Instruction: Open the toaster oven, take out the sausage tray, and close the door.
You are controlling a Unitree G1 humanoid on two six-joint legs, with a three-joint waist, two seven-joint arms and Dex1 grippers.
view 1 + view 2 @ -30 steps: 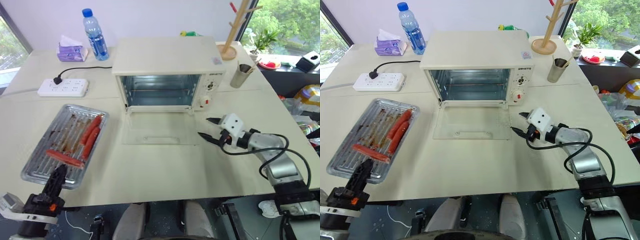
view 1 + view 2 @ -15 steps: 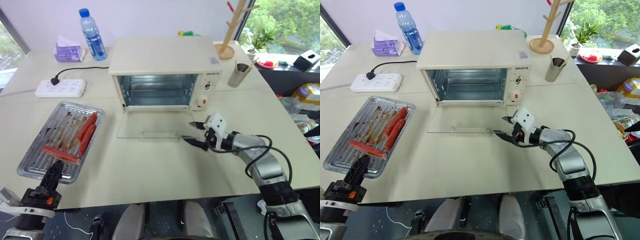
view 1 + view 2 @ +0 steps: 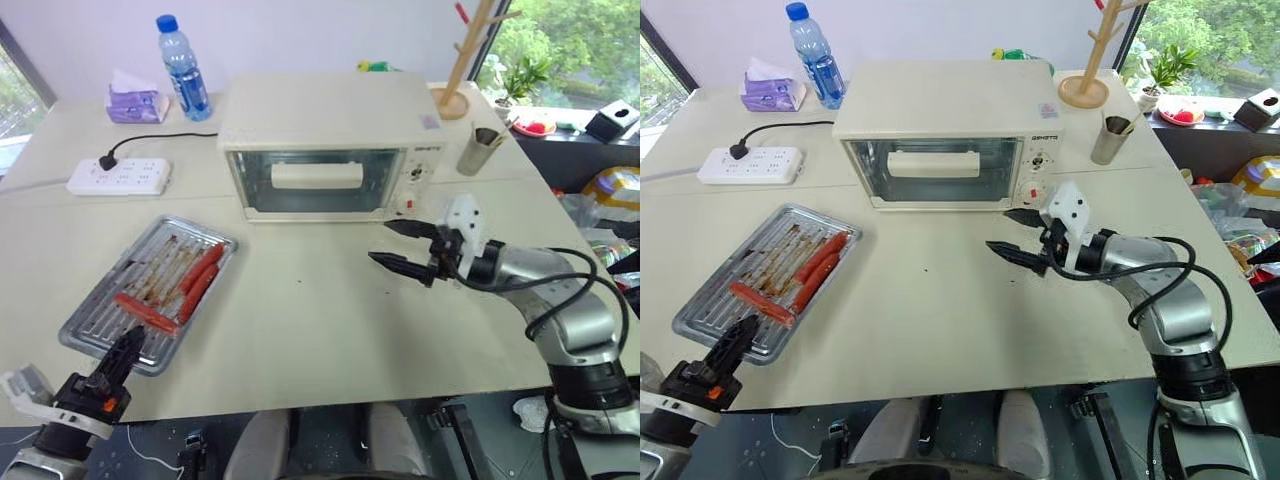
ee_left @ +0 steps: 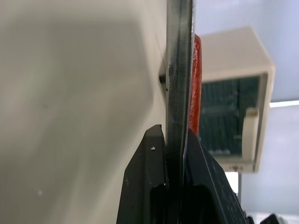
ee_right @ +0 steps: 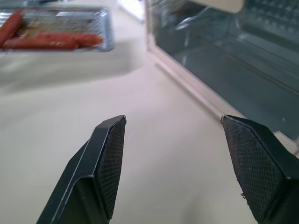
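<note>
The cream-white toaster oven (image 3: 330, 105) stands at the middle back of the table. Its glass door (image 3: 375, 185) is shut upright, with the bar handle (image 3: 317, 175) across the window. The silver sausage tray (image 3: 150, 295) hangs just above the table to the left front, holding three red sausages (image 3: 200, 280). My left gripper (image 3: 127, 345) is shut on the tray's near rim; the left wrist view shows the fingers (image 4: 149, 158) clamped on that rim (image 4: 180, 70). My right gripper (image 3: 378, 242) hovers open and empty in front of the oven's right panel.
Along the back left stand a water bottle (image 3: 183, 65), a purple tissue pack (image 3: 135, 103) and a white power strip (image 3: 120, 175) with its cord. A wooden rack (image 3: 465, 60) and a metal cup (image 3: 483, 148) stand right of the oven. The table's front edge runs just behind my left gripper.
The door, lying flat open before, now stands shut. My right gripper rose from the door's front edge, still open. The tray's far end swung a little to the right.
</note>
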